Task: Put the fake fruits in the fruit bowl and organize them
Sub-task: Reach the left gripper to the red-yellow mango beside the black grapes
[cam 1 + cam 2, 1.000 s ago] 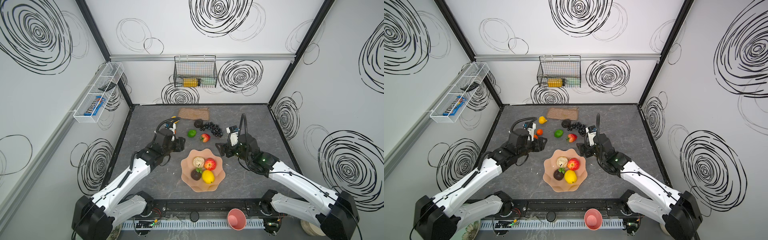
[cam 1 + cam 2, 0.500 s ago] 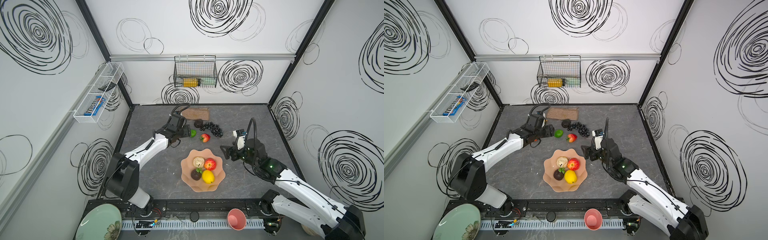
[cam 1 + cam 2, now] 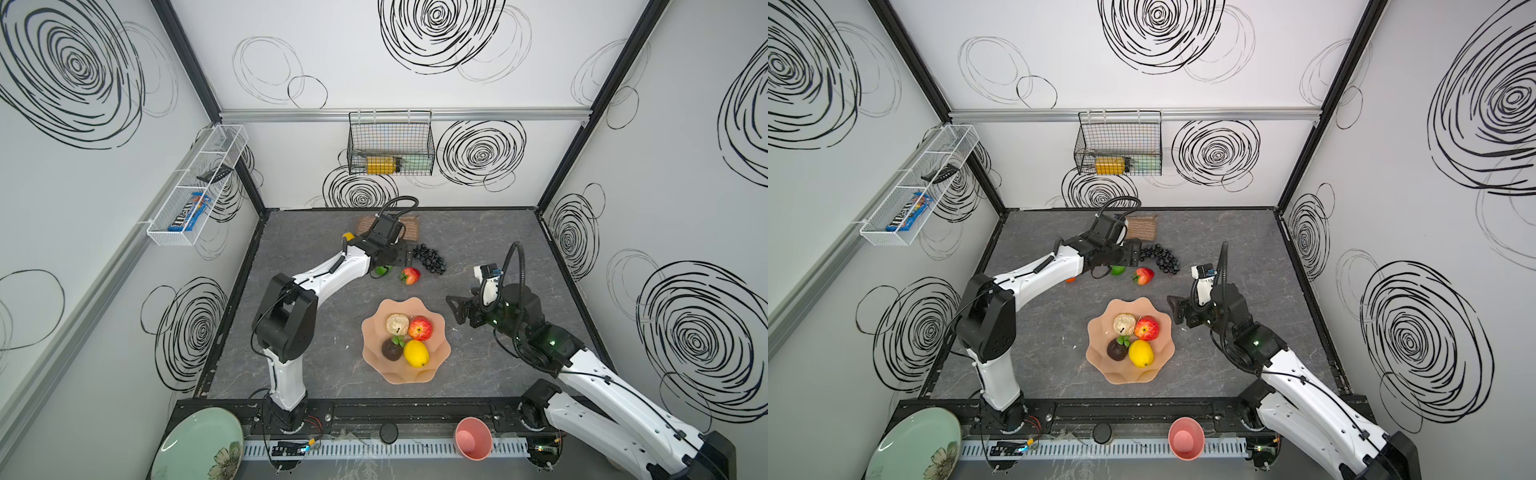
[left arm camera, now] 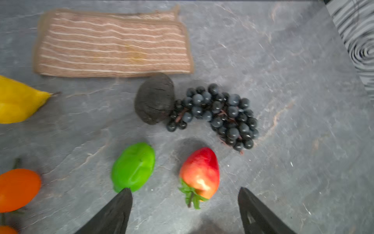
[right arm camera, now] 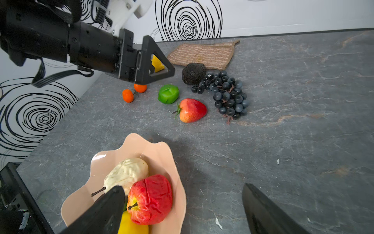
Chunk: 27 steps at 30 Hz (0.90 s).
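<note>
Evidently the gathering step is going on: the wide peach-pink scalloped fruit bowl (image 3: 399, 374) is sitting near the middle of the grey marbled desk (image 3: 490, 232), holding a cream plastic pear (image 5: 127, 172), a red plastic apple (image 5: 150, 199), a yellow plastic lemon (image 3: 416, 353) and a dark round fruit with green leaves. Beyond it, loose on the desk, are lying a red plastic strawberry (image 4: 200, 174), a green plastic lime (image 4: 133, 168), a black grape bunch (image 4: 218, 113) touching a dark avocado (image 4: 154, 98), two small oranges (image 5: 128, 95) and a yellow pear (image 4: 16, 101), near a tan woven mat (image 4: 113, 42). The left fingers (image 4: 117, 212) are hovering spread and empty over the strawberry, and the right fingers (image 5: 105, 208) are waiting spread and empty beside the bowl's rim. Next, the left arm is probably needing to lower until its fingers are straddling the strawberry, then close on it and carry it to a bare part of the bowl.
</note>
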Tool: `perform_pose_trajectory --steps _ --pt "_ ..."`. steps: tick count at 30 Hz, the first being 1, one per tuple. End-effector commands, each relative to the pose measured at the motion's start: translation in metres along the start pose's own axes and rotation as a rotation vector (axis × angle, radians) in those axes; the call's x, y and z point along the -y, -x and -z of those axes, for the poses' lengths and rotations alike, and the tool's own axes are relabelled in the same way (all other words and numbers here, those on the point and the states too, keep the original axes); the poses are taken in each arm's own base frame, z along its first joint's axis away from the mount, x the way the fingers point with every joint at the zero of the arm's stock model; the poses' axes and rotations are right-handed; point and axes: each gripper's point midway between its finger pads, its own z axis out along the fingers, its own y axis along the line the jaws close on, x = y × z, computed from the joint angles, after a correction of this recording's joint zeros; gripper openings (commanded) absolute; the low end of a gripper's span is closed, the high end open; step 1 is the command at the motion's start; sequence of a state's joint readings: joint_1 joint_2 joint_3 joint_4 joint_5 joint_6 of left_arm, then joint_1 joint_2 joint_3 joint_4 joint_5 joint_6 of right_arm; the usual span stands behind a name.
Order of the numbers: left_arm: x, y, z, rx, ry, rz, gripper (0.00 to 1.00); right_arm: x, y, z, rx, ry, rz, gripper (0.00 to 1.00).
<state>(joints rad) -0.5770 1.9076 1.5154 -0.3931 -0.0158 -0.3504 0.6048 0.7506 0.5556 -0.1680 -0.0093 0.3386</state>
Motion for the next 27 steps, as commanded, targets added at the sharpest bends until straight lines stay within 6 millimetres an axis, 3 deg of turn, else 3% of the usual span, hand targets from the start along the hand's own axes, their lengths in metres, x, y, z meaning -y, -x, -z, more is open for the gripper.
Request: perform_pose_trajectory --steps 1,11,16,27 --pt "0.004 -0.023 -0.015 -0.126 0.025 -0.114 0.89 0.006 -0.005 0.002 -0.004 -0.014 -0.002 0.95" --pt "0.008 -0.045 -0.046 -0.306 0.161 -0.348 0.97 0.008 -0.013 0.002 -0.02 -0.007 -0.008 0.95" --pt "0.01 -0.055 -0.061 -0.365 0.171 -0.397 0.94 0.008 -0.011 0.003 -0.016 -0.008 -0.01 0.95" --pt "0.016 -0.053 -0.079 -0.383 0.165 -0.397 0.84 0.008 -0.013 0.001 -0.02 -0.004 -0.016 0.95"
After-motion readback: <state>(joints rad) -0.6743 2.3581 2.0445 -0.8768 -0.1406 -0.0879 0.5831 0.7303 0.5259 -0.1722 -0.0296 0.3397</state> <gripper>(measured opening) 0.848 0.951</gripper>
